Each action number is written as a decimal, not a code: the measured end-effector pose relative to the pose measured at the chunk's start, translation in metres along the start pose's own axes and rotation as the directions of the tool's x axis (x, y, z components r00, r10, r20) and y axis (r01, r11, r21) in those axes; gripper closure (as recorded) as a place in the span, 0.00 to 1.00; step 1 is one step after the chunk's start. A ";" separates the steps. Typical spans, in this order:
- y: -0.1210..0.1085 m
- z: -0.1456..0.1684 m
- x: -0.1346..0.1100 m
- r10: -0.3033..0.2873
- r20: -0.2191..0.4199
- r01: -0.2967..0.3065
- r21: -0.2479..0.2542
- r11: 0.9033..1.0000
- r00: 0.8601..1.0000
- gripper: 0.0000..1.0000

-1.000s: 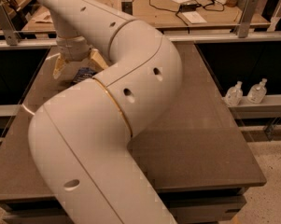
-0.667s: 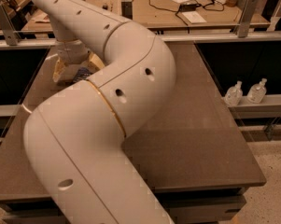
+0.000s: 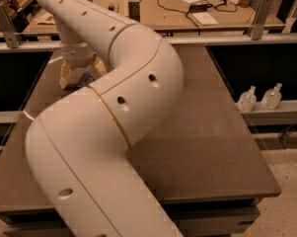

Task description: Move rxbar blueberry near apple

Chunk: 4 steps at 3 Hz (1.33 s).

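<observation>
My gripper is low over the far left part of the dark table, at the end of my big white arm, which fills the left half of the camera view. A small dark blue patch shows right at the gripper; it may be the rxbar blueberry, mostly covered by the gripper and the arm. The apple is hidden or out of view.
A metal rail runs along the table's far edge. Behind it stands a wooden desk with cables and papers. Two clear bottles stand on a shelf to the right. The table's near and right edges drop to the floor.
My arm's elbow has swung a little to the left. The gripper has stayed at the far left of the table.
</observation>
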<state>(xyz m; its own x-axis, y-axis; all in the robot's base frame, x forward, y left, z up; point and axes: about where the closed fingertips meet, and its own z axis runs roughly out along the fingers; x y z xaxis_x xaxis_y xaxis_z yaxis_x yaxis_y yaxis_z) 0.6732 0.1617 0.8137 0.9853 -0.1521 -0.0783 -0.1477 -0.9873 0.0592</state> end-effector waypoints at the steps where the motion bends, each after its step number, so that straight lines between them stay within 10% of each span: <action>1: 0.001 -0.004 0.000 0.002 0.001 -0.002 0.001 1.000 1.000 0.63; 3: 0.000 0.000 0.000 0.002 0.001 -0.002 0.001 1.000 1.000 1.00; 4: 0.001 -0.009 -0.001 0.002 0.001 -0.002 0.001 1.000 1.000 1.00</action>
<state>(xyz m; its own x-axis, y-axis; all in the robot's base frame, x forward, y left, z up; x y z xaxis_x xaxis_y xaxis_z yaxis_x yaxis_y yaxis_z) 0.6734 0.1612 0.8229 0.9850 -0.1537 -0.0788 -0.1493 -0.9871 0.0585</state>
